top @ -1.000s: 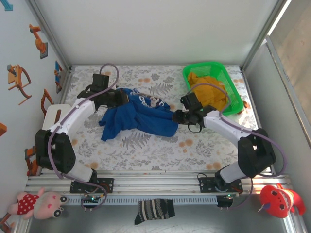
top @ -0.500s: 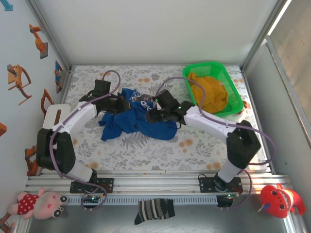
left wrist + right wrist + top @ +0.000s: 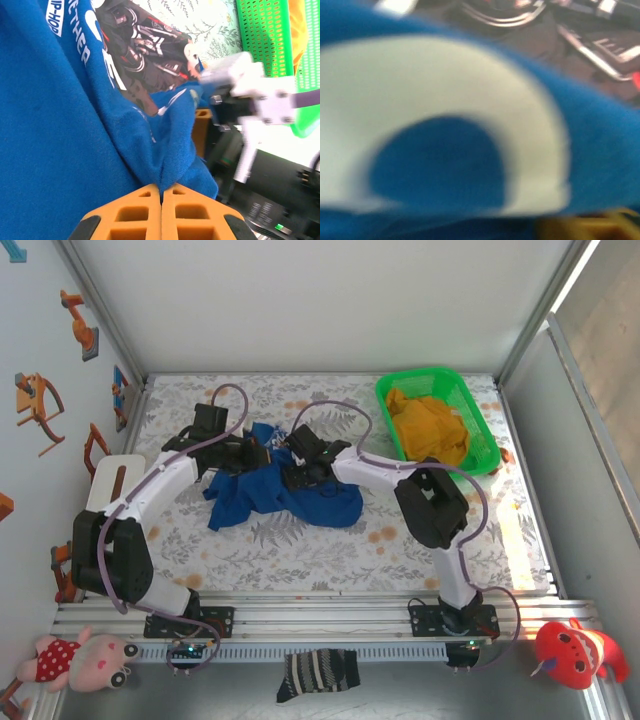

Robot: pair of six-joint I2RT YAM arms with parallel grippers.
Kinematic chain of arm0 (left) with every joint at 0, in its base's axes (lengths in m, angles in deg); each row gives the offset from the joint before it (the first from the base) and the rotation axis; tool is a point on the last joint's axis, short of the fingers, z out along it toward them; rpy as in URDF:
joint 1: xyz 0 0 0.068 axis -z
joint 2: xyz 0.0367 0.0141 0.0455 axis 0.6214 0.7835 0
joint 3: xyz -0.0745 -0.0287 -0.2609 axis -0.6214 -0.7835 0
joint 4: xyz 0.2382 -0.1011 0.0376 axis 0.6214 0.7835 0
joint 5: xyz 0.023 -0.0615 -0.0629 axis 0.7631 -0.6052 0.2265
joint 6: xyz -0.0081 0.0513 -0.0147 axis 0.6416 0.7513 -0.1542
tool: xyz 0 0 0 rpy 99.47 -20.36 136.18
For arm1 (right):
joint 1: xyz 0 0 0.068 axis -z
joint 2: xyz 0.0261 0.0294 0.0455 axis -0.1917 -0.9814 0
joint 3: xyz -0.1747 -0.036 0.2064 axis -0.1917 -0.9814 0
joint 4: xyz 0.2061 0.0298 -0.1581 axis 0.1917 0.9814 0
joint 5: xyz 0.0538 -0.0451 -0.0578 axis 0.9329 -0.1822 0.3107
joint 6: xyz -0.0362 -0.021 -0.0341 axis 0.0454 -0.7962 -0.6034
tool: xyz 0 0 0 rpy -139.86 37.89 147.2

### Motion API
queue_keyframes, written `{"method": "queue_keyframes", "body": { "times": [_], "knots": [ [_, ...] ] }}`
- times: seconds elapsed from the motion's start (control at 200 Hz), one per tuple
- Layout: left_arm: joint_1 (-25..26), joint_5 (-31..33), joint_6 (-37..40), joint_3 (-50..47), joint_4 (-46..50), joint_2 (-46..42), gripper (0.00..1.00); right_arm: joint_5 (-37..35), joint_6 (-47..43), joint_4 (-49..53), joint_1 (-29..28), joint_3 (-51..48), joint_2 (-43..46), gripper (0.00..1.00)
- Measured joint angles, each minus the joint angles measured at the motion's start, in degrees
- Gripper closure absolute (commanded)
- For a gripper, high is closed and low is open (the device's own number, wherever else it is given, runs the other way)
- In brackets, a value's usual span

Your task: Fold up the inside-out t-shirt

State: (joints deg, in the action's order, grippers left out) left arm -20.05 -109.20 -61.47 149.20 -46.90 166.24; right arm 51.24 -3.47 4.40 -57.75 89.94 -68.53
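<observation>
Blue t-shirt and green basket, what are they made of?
The blue t-shirt looks like soft, matte knit cloth, maybe cotton: it crumples into loose folds and has white lettering printed on it. The green basket looks like smooth, slightly shiny moulded plastic: its wall is a stiff grid of small even holes.

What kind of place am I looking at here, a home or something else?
Most likely a robotics lab test cell, not a home: white panel walls box in a floral-patterned table, and two white-and-black robot arms are bolted to an aluminium rail at its near edge.
</observation>
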Motion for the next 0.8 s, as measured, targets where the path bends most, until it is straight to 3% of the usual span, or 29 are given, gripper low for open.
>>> {"method": "queue_keyframes", "body": {
  "times": [0.15, 0.421, 0.501, 0.551, 0.591, 0.666, 0.801],
  "knots": [
    [-0.76, 1.25, 0.04, -0.28, 0.26, 0.13, 1.0, 2.27, -0.22, -0.68, 2.36, -2.91, 3.5, 1.0],
    [-0.94, 0.96, 1.46, 1.81, -0.11, 6.69, 1.0, 10.86, -2.38, -0.26, 4.83, -11.06, 26.01, 1.0],
    [-0.48, 0.31, 2.56, 3.87, -0.28, 7.39, 0.76, 12.39, -2.36, 0.02, 4.68, -12.57, 28.59, 1.0],
    [-0.74, 2.75, 2.93, 4.52, -0.35, 7.39, 0.52, 12.39, -2.34, 0.35, 5.05, -13.35, 29.07, 1.0],
    [-1.62, 4.61, 3.15, 4.59, -0.24, 7.43, 0.39, 12.37, -2.32, 0.72, 5.53, -13.9, 29.44, 1.0],
    [-2.91, 6.97, 3.15, 4.39, 0.22, 7.32, 0.28, 12.35, -2.25, 1.29, 6.29, -14.67, 29.68, 1.0],
    [-2.58, 8.85, 2.86, 2.08, 0.22, 4.46, 0.18, 12.39, -1.7, 1.25, 6.56, -16.04, 29.68, 1.0]
  ]
}}
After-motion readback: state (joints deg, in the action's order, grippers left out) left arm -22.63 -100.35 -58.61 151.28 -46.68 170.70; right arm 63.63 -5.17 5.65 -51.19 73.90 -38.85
